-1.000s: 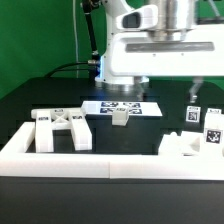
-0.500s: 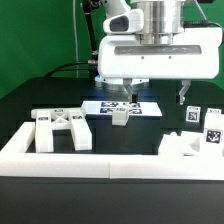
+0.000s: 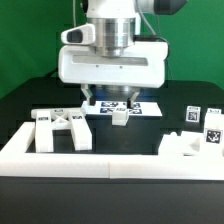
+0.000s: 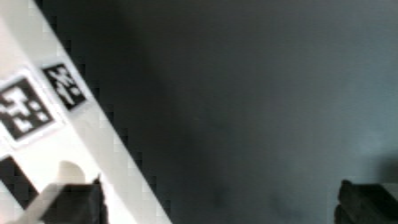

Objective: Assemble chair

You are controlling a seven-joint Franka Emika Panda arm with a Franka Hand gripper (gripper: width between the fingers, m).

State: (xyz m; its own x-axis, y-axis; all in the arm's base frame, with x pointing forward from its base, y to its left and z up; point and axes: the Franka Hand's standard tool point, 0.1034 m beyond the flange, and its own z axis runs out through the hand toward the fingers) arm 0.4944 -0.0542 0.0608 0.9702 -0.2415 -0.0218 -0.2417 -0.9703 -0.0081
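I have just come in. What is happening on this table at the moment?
The robot arm holds its gripper open and empty, hovering over bare table in front of the marker board, close to a small white block. The chair is still in loose pieces on the table: the X-braced panel lies at the exterior view's left and the tagged blocks at its right. No parts appear joined yet.

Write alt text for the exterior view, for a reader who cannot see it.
A white robot arm hangs its open, empty pincer near the marker board. An X-braced chair panel lies at the exterior view's left, a small white block by the board, tagged pieces at its right.
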